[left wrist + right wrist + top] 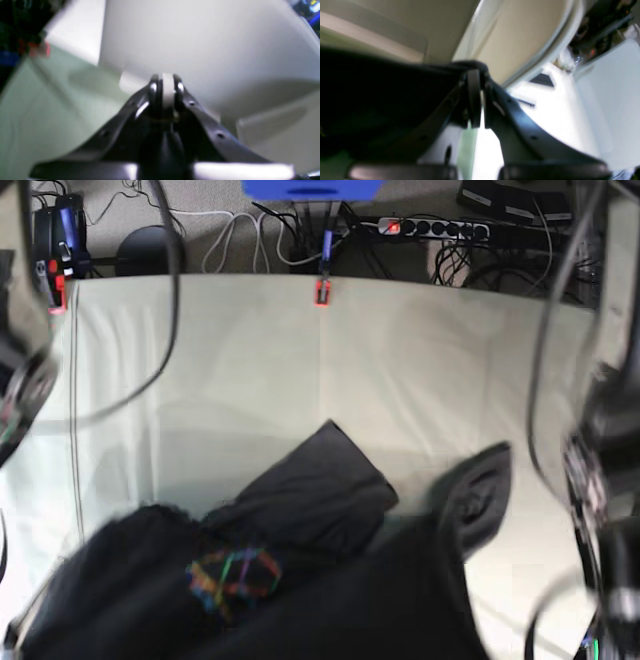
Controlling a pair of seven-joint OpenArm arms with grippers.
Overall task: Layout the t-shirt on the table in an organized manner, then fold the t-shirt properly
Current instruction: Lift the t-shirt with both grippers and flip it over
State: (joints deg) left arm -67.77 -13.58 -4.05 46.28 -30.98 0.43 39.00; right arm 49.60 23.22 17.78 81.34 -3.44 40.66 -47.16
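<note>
The t-shirt (300,580) was held up in the air over the near part of the table (420,370) in the base view, charcoal-black fabric hanging across the bottom of the frame, w/ the rainbow line print (235,575) facing up on the left-centre part. One sleeve (320,495) stuck out toward the middle of the table as a flat angled flap, and another bit of fabric (480,490) poked up further right. The rest of the pale grey-green table cloth was bare, w/ faint crease lines and a red clamp (321,291) at the far edge, another at the far left corner. Cables and a power strip (430,227) sat on the floor behind. Left gripper (166,83) in the left wrist cam: fingers pressed together, w/ a pale strip sandwiched between the tips. Couldn't tell if that was part of the gripper or something else, pic was too blurry, but dark fabric showed between and below the fingers. Behind it there was pale surface and a bit of green table cloth on the left. Right gripper (480,75) in the right wrist cam: jaws closed, clamped on a wad of black t-shirt fabric at the tips, w/ the dark cloth stretching off to the left of the frame. Both wrist views were pretty smeared.
</note>
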